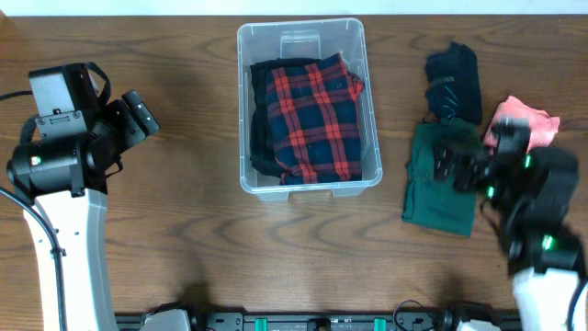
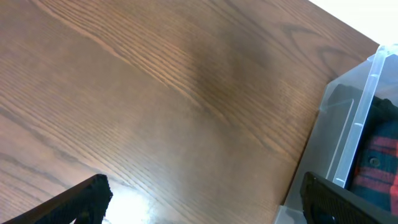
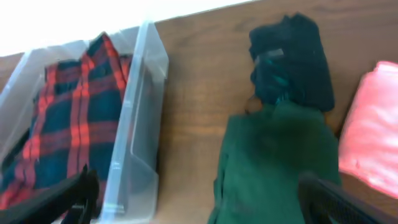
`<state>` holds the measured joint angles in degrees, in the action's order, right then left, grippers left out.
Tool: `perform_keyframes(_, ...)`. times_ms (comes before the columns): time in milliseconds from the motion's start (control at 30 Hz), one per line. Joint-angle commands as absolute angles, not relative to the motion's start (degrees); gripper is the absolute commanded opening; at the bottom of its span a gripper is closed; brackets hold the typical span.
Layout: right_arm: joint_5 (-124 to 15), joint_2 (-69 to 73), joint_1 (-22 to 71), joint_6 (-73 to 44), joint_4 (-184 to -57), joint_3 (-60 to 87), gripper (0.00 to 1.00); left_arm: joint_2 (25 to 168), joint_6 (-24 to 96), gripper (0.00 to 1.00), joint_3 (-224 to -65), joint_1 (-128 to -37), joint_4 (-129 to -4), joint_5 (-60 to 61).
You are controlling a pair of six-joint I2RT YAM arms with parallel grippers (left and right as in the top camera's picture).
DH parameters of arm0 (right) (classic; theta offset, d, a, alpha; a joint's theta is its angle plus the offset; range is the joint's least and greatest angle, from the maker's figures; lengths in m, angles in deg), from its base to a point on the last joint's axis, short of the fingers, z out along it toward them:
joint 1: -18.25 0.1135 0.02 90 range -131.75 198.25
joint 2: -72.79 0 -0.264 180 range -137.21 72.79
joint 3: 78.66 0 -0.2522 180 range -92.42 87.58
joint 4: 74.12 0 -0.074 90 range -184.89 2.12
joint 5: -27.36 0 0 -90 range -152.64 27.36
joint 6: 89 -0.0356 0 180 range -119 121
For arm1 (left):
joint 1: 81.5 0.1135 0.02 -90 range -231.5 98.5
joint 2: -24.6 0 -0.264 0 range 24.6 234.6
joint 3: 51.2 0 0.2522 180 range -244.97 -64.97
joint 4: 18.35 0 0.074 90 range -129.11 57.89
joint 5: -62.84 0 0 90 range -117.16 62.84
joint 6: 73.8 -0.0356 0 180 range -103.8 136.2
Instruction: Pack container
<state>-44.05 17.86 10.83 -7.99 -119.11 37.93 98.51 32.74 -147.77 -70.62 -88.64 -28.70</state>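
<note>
The clear container [image 1: 244,110] stands at the table's middle back. Inside it a red-and-navy plaid garment [image 1: 317,119] lies folded over a black garment [image 1: 261,138]. To the right of the bin a green garment [image 1: 441,188] lies flat, with a dark navy garment [image 1: 455,78] behind it and a pink garment [image 1: 535,118] further right. My right gripper [image 1: 455,161] hovers open over the green garment [image 3: 273,162], the container off to its left. My left gripper [image 1: 136,117] is open over bare wood, left of the container [image 2: 367,93], holding nothing.
The wooden table [image 1: 184,248] runs under everything. The navy garment [image 3: 292,62] and the pink one [image 3: 367,137] lie beyond my right gripper [image 3: 198,183]. The plaid cloth [image 2: 379,162] shows through the bin wall beside my left gripper [image 2: 204,186].
</note>
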Motion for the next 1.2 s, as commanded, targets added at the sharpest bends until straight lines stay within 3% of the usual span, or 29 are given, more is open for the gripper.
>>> perform_keyframes(0, -39.22, 10.34, 11.14, -5.44, -123.37, 29.98, 0.99, 98.77, 33.02, 0.98, -147.53, -70.32, -88.64, -29.18)
perform_keyframes(133, -41.36, 4.11, 9.00, -9.65, -125.03, 26.78, 0.99, 98.77, 33.04, 0.98, -147.53, -70.32, -88.64, -29.18)
perform_keyframes(300, -43.30, -2.30, -1.10, -16.58, -124.68, 24.88, 0.99, 98.77, 33.02, 0.98, -147.53, -70.32, -88.64, -29.18)
perform_keyframes(667, -31.85, -15.83, -25.58, -12.58, -124.53, 23.72, 0.99, 98.77, 33.02, 0.98, -147.53, -70.32, -88.64, -29.16)
perform_keyframes(800, -24.68, -22.54, -28.95, -10.03, -122.43, 23.72, 0.97, 98.77, 33.02, 0.98, -147.53, -70.32, -88.64, -29.18)
perform_keyframes(1167, -31.22, -32.66, -31.26, -7.51, -120.97, 23.72, 0.98, 98.77, 33.02, 0.98, -147.53, -70.32, -88.64, -29.18)
